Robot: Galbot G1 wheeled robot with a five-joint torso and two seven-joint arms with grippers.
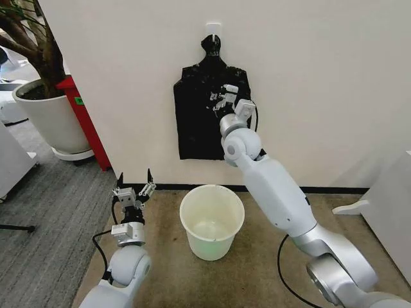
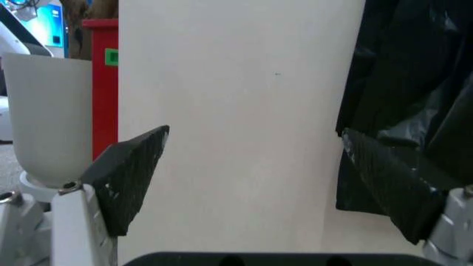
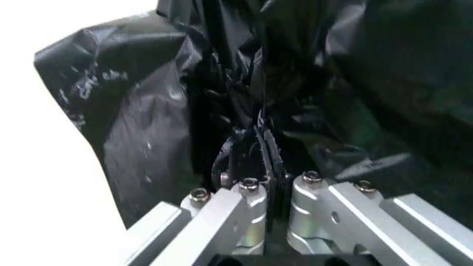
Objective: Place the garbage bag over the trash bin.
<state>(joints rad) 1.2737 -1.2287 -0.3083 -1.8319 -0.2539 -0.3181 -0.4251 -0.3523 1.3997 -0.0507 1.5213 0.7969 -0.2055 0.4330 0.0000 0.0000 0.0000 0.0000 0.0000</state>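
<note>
Two arms in head view. Right arm stretched up to wall, right gripper (image 1: 225,97) pressed into black garbage bag (image 1: 199,122) hanging from white hook (image 1: 213,28); right wrist view shows fingers pinched tight on bag folds (image 3: 148,116). Left gripper (image 1: 134,188) low beside bin, spread wide, holding nothing. One trash bin (image 1: 212,221) on floor below bag. One plant pot (image 1: 50,119) far left.

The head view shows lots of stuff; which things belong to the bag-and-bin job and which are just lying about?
Job:
- black bag hanging on the wall hook, pinched by the right end effector
- trash bin on the floor
- left end effector, open, beside the bin

Lying about:
- plant pot
- red panel
</note>
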